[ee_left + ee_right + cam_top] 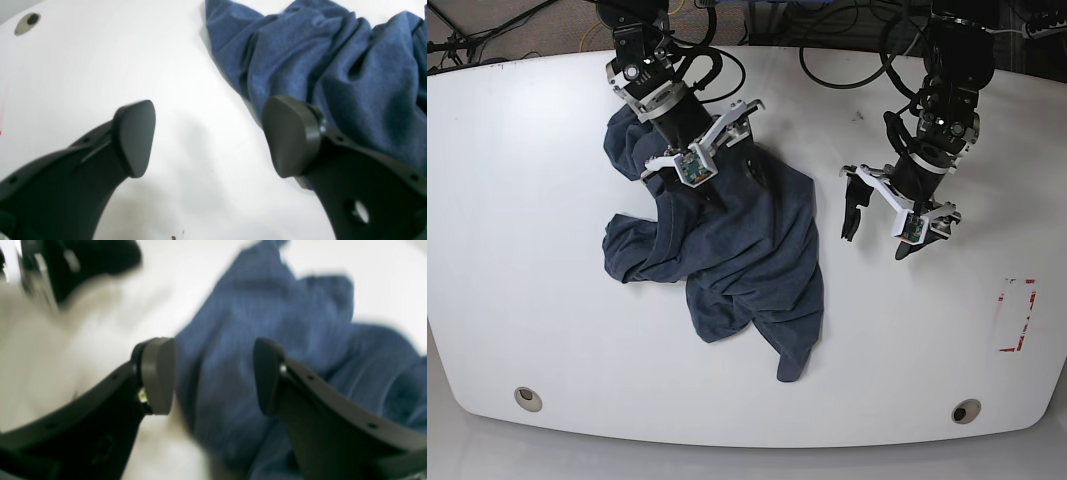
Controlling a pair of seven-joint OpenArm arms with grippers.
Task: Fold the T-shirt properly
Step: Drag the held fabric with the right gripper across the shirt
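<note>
**Both grippers open over a crumpled shirt**

Left gripper [882, 215] hung with its jaws spread wide and nothing between them, over bare white table [517, 250] at about three o'clock from the cloth. In its wrist view the nearest edge of the T-shirt [727, 240] lay just past one fingertip, not touching the other. The right gripper [699, 150] stood at the shirt's twelve o'clock end, jaws parted, above the fabric; its wrist view was blurred, so I could not tell whether a pad touched cloth, but no fold was pinched.

The T-shirt lay bunched in the middle of the table, one lobe pushed out toward nine o'clock and a narrow tail trailing to six o'clock. No lettering showed.

Folding looked barely begun: the garment needed spreading flat first. The main risk, as I judged it, was a grab into the heaped middle, catching several layers at once and dragging the bundle instead of opening it. A pull by one arm alone could also slide the shirt toward the table edge.
</note>
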